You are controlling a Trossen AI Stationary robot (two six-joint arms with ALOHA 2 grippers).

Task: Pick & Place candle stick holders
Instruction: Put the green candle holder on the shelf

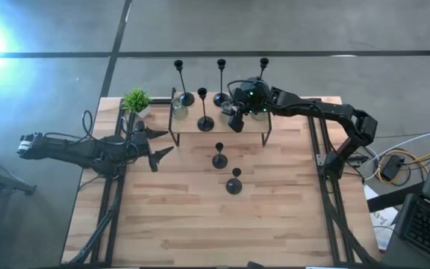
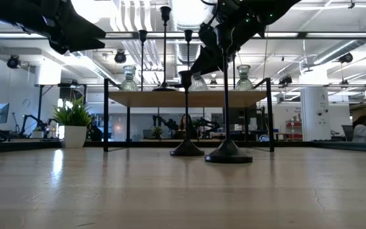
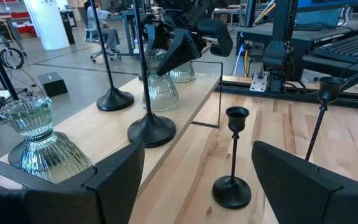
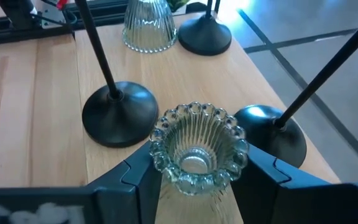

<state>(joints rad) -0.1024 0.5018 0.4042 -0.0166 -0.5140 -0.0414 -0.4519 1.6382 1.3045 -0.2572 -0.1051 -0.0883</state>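
Two dark fingers [image 4: 138, 180] of the right gripper [image 4: 197, 171] are opening around a ribbed clear-green glass holder [image 4: 199, 148], upright with its scalloped cup opening upward, on the raised wooden shelf [image 1: 187, 122]. Four tall black holders [image 1: 205, 123] are seen standing upright on that shelf, thin stems vertical over domed bases; two shorter black ones [image 1: 219, 159] are set on the table in front of the shelf. The left gripper [image 1: 157, 146] is held released beside the shelf's end.

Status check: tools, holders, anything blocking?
Right tool astride a glass holder on the shelf. Left tool open, idle. Black holders crowd close.
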